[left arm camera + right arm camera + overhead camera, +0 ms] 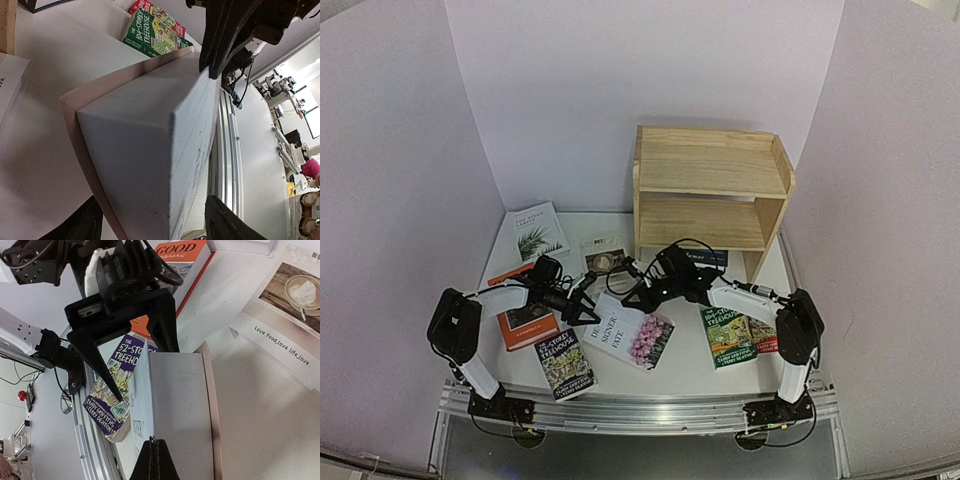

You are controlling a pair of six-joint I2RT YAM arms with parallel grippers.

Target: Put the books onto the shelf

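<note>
Three plain walls stand round the white surface [690, 380]: a back wall [620, 100], a left wall [390, 200] and a right wall [895, 200]. They look pale purple. A shiny metal rail [650, 408] runs along the near edge of the surface. Past it the floor [260, 170] is grey. Far off, windows [312, 112] let in bright daylight.

White book [620, 335] tilted up; other books [727, 337] flat before wooden shelf [710, 175]
</note>
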